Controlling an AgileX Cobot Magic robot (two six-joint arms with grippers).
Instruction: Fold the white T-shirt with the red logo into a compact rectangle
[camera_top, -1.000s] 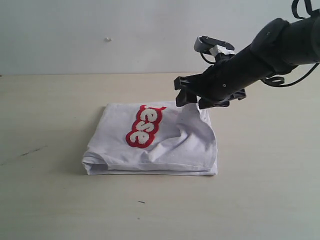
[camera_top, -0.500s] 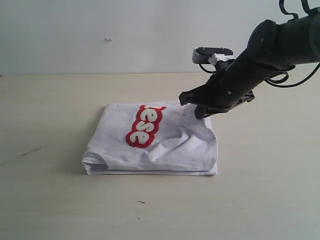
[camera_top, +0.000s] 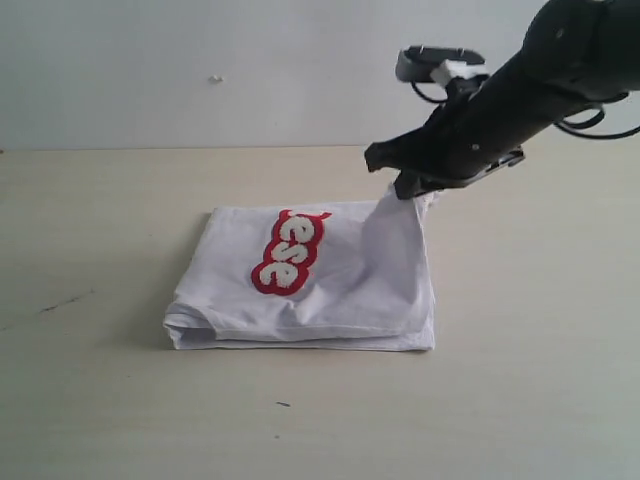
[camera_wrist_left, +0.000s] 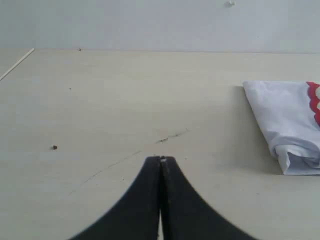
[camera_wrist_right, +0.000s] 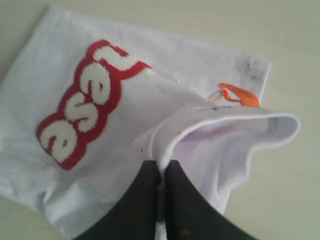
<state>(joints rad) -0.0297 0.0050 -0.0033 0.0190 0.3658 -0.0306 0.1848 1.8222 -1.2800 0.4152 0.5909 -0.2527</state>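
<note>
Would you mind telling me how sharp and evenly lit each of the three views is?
Exterior view: soft, even light, no glare, just a faint shadow beside the white T-shirt. Left wrist view: crisp table, with the left gripper a featureless dark silhouette. Right wrist view: the softest, the red logo and right gripper slightly blurred.

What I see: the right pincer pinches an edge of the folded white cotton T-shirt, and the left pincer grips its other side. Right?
No. The right pincer does pinch the white cotton T-shirt, but the left wrist view shows the left pincer shut on nothing, over the pale table.
</note>
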